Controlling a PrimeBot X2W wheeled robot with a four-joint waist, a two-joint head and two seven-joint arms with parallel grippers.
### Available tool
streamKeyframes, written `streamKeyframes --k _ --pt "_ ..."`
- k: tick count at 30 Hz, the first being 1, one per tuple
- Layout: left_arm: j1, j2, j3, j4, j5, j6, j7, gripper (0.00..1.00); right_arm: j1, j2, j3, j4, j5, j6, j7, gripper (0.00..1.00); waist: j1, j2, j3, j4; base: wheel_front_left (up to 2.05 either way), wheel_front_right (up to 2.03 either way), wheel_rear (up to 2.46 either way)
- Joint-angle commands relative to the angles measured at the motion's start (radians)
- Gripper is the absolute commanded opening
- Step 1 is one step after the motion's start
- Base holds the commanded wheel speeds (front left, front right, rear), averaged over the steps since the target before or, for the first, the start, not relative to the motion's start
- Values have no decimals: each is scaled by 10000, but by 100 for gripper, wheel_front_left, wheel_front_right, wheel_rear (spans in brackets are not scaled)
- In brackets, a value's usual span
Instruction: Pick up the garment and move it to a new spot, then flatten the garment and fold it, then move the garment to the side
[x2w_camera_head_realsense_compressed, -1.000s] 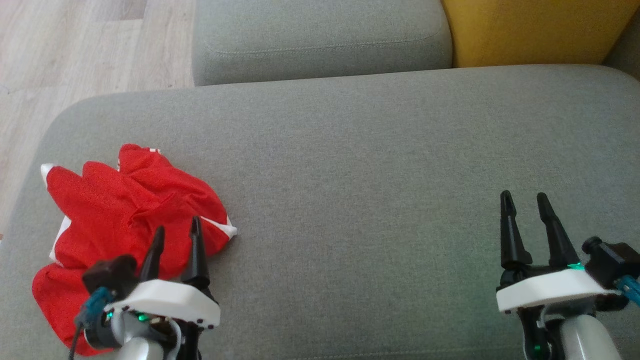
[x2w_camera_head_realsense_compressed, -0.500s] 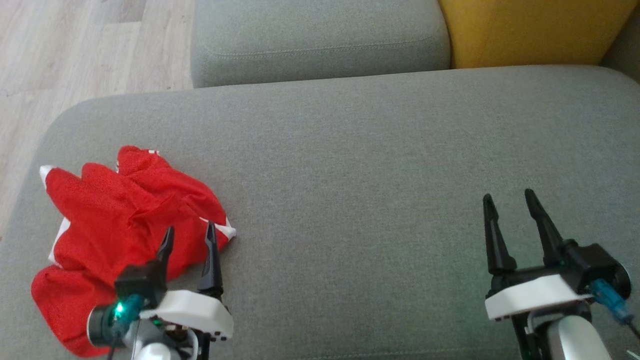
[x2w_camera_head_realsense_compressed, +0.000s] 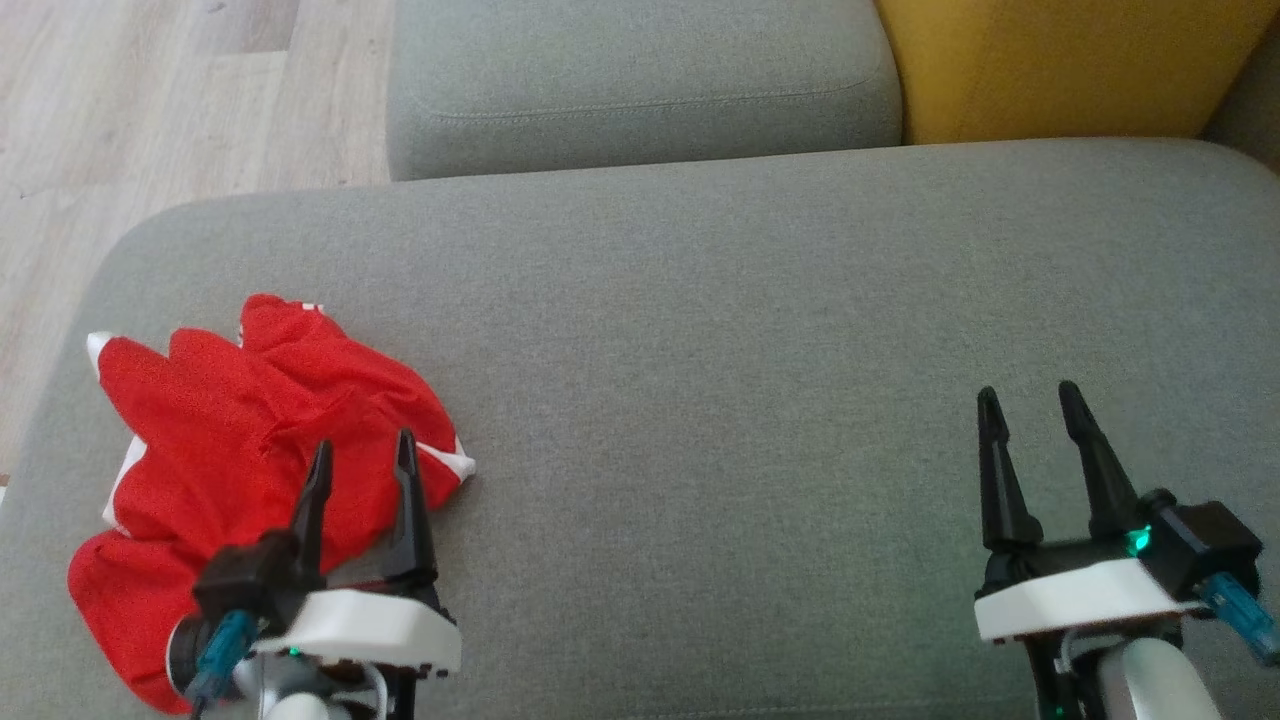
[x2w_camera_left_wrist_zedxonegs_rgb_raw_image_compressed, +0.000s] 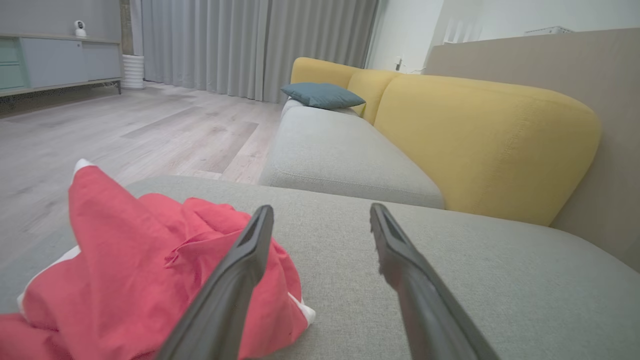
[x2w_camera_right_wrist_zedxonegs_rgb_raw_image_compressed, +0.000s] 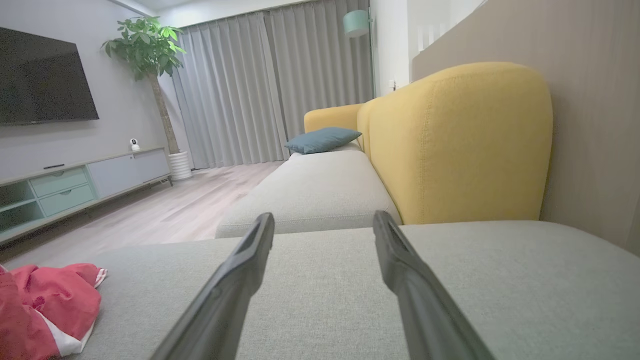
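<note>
Red and crumpled, the garment (x2w_camera_head_realsense_compressed: 230, 420) lies in a heap with bits of white trim on the left end of the grey sofa seat (x2w_camera_head_realsense_compressed: 720, 330), close to its edge. The left gripper (x2w_camera_head_realsense_compressed: 363, 440) hangs over the heap's near right side. Its two dark fingers (x2w_camera_head_realsense_compressed: 408, 500) are spread apart and hold nothing. In the left wrist view one finger crosses in front of the red cloth, and I cannot tell if it touches. The right gripper (x2w_camera_head_realsense_compressed: 1028, 390) is far off over the bare right part of the seat, spread wide too and empty. Behind the seat are another grey cushion (x2w_camera_head_realsense_compressed: 640, 80) and a yellow backrest (x2w_camera_head_realsense_compressed: 1060, 60). A wooden floor (x2w_camera_head_realsense_compressed: 150, 110) lies to the left.
</note>
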Motion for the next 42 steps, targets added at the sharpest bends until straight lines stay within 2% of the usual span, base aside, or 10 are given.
streamKeyframes --k 1,5,8,15,19,26,42 --pt "-227 -101 505 -363 169 -188 -155 100 -128 -82 248 -146 200 -7 -196 100 0 0 -14 15 0 0 0" --pt "-10 -377 877 -25 362 -802 -272 100 -103 -85 421 472 946 -7 -314 100 0 0 -47 35 0 0 0" --pt "66 -481 985 405 702 -1144 -360 100 -162 -87 624 870 1090 -7 -403 100 0 0 -58 27 0 0 0" --pt "11 -574 1173 772 1186 -1442 -452 100 -325 -89 763 1139 797 -7 -496 100 0 0 -62 10 0 0 0" --pt "-33 -592 1258 805 1185 -1502 -452 100 -359 -89 757 1184 824 -7 -496 100 0 0 -75 40 0 0 0" --pt "-69 -597 1272 763 1042 -1281 -452 100 -337 -89 862 1273 899 -7 -496 100 0 0 -140 421 0 0 0" --pt "221 -598 1815 718 1349 -1269 -452 100 -111 -89 1392 1480 1287 -7 -496 100 0 0 -509 2536 0 0 0"
